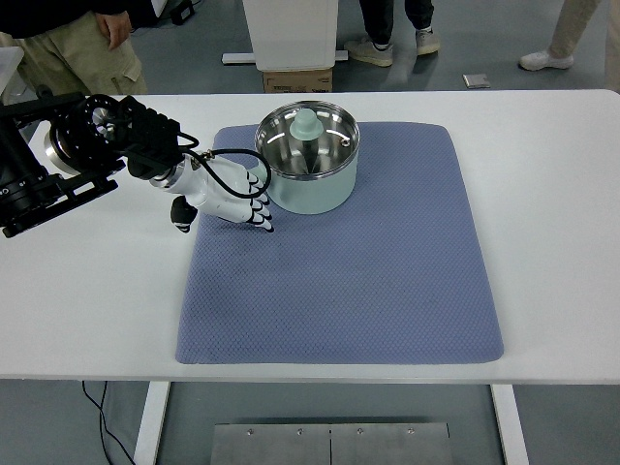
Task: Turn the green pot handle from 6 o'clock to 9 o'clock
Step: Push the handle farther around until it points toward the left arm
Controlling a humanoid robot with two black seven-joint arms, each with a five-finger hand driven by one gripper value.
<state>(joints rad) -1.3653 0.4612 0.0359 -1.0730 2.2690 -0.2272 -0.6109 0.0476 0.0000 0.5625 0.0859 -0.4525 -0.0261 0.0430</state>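
A pale green pot (320, 189) with a shiny steel inside stands near the far left corner of the blue-grey mat (368, 281). A pale green knob stands at the middle of the pot's glass lid; which way the pot's handle points is hard to tell. My left hand (225, 205) comes in from the left and lies on the mat beside the pot. Its white, black-tipped fingers (260, 205) are stretched out against the pot's near-left wall and hold nothing. The thumb (181, 215) hangs apart on the left.
The mat lies on a white table (552, 223). Black arm hardware (48, 165) covers the table's far left. Behind the table are a cardboard box (297, 79), a white post and several standing people, one of them in khaki trousers (82, 53).
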